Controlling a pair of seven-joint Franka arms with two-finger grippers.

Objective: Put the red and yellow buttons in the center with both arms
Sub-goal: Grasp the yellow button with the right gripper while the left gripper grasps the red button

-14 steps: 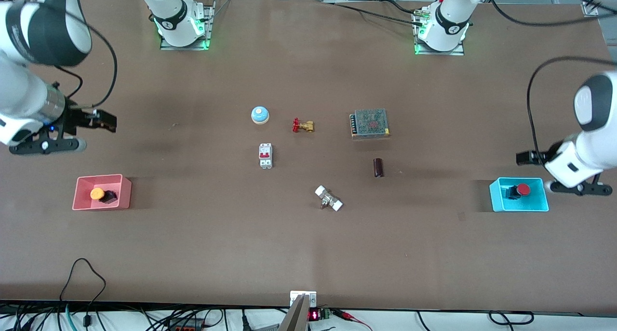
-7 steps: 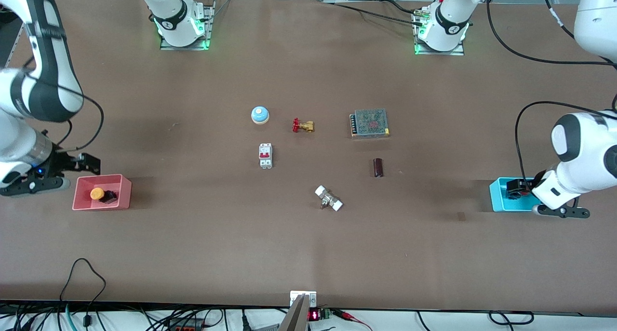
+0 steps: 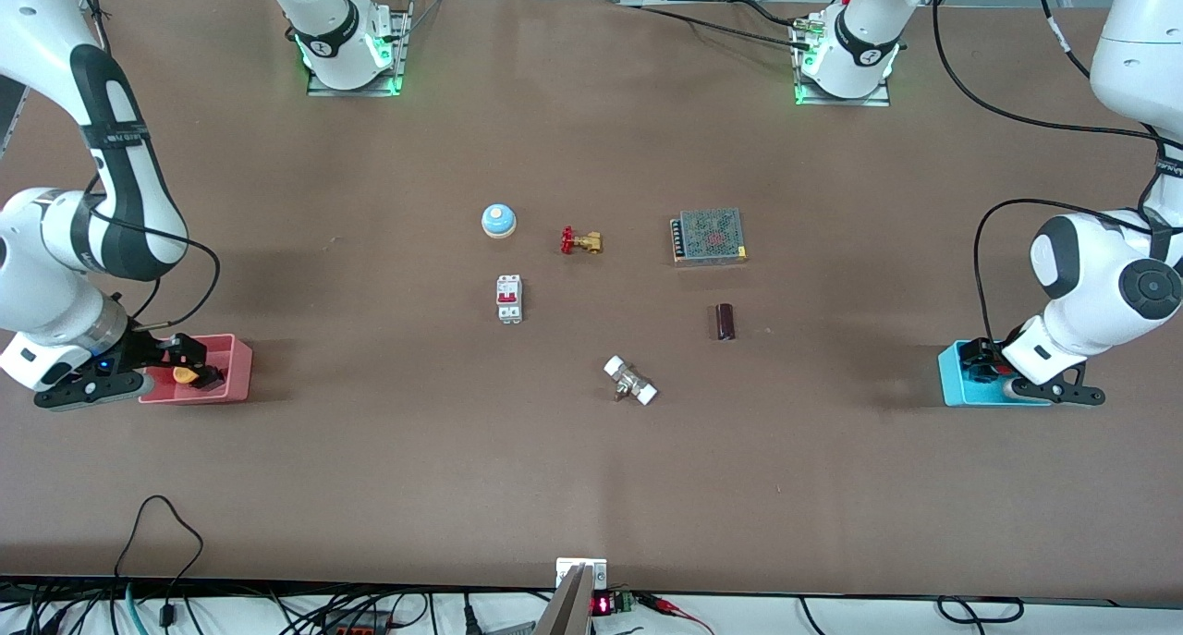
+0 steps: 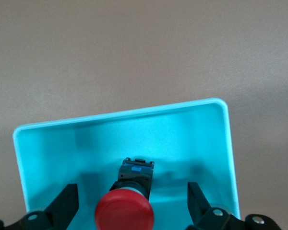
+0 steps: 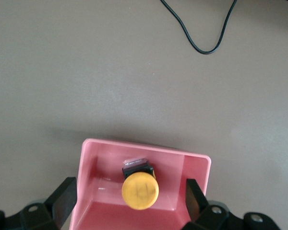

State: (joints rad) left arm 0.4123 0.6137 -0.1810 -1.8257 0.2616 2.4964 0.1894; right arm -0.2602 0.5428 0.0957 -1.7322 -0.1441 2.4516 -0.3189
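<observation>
While both arms reach down at opposite ends of the bench [image 3: 591, 487], each end effector hangs over a tray with its fingers spread wide.

Nearest the front camera among the loose parts lies a white-capped fitting [image 3: 630, 381]. At much the same depth sit the two trays. The right end effector [image 3: 189, 362] is over the pink tray [image 3: 236, 372] at the right arm's end; in the right wrist view the yellow button [image 5: 140, 189] lies in that tray between the open fingers [image 5: 62, 199], untouched as far as I can tell. The left end effector [image 3: 981, 361] is over the cyan tray [image 3: 952, 376] at the left arm's end, where the red button [image 4: 124, 211] lies on the tray floor between its parted fingers [image 4: 65, 205].

Farther back come a dark cylinder [image 3: 725, 321] and a breaker [image 3: 509, 299], then a brass valve [image 3: 581, 241], a mesh-topped box [image 3: 709, 236] and a blue bell [image 3: 498, 220].
</observation>
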